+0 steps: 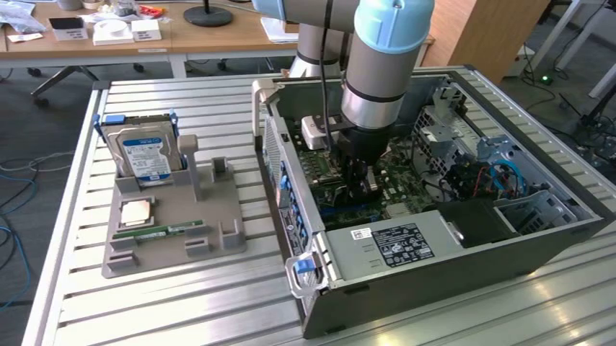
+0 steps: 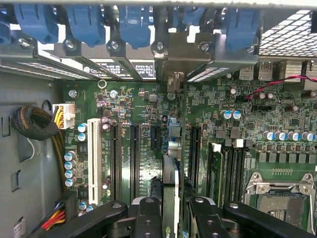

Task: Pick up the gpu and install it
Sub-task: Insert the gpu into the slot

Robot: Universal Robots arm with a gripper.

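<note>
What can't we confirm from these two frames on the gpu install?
- Seating: in the wrist view the gpu is edge-on between the gripper fingers; its contact edge and the slot beneath are hidden by the card itself.
- Exterior view: the gripper and arm cover the card inside the case.
- Bracket end: partly blocked by the blue retention clips, so alignment is unclear.
</note>
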